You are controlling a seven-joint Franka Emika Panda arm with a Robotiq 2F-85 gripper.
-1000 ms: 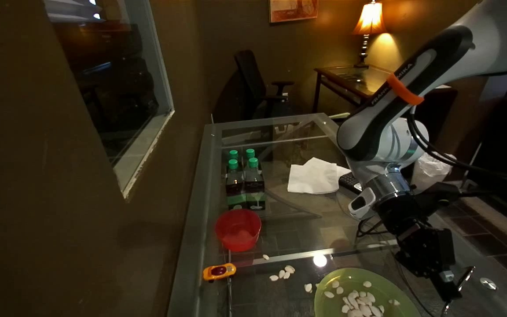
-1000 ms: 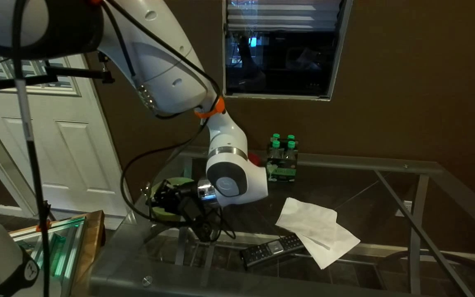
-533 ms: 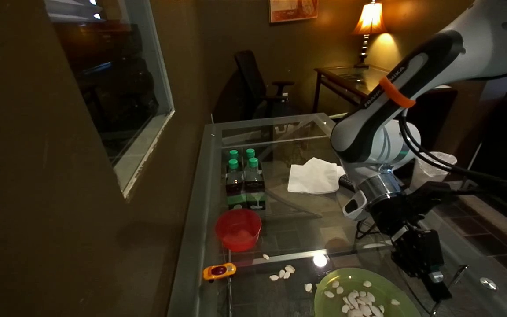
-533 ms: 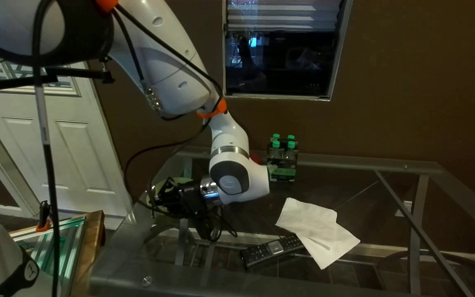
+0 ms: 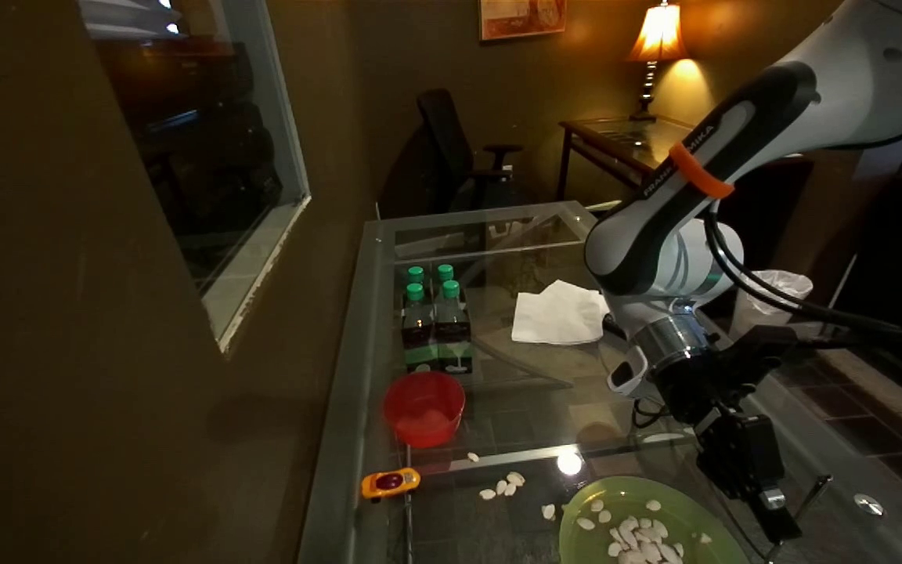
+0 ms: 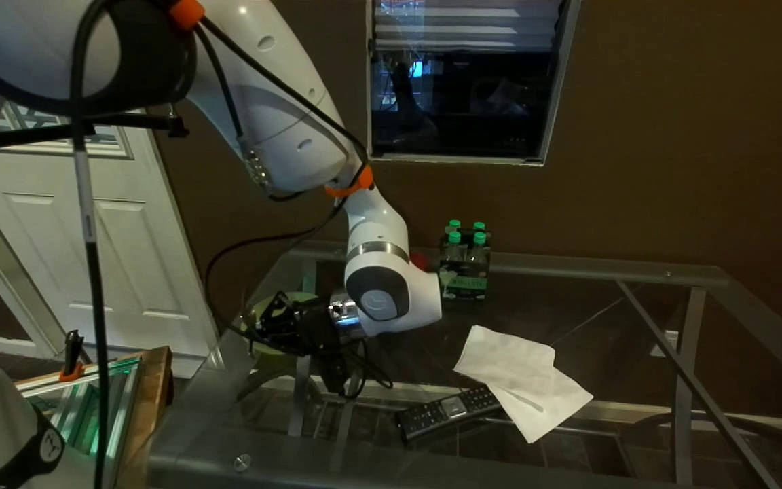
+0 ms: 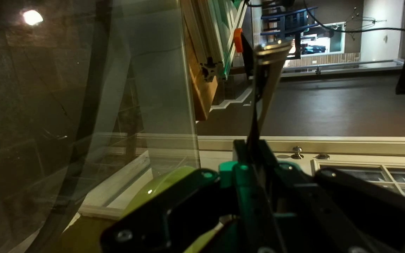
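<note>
My gripper (image 5: 781, 523) is shut on a thin, shiny metal utensil (image 5: 814, 492); its exact kind is hard to tell. In the wrist view the fingertips (image 7: 252, 151) pinch it, and its shiny far end (image 7: 272, 52) sticks out past them. The gripper is above the glass table, beside the green plate (image 5: 690, 505), which holds many white seed-like pieces (image 5: 639, 540). The gripper (image 6: 262, 329) partly covers the plate in an exterior view. The plate's rim also shows in the wrist view (image 7: 162, 182). A few white pieces (image 5: 510, 486) lie on the glass.
A red bowl (image 5: 426, 433) stands by the wall, with green-capped bottles (image 5: 437, 337) behind it. A yellow toy car (image 5: 390, 484) lies in front of it. White paper sheets (image 6: 520, 380) and a black remote (image 6: 449, 411) lie on the glass. A black cable (image 6: 248, 241) hangs along the arm.
The arm and gripper have moved a little left in an exterior view, closer to the green plate, with the metal utensil still held. The movement is small in the last half second.
</note>
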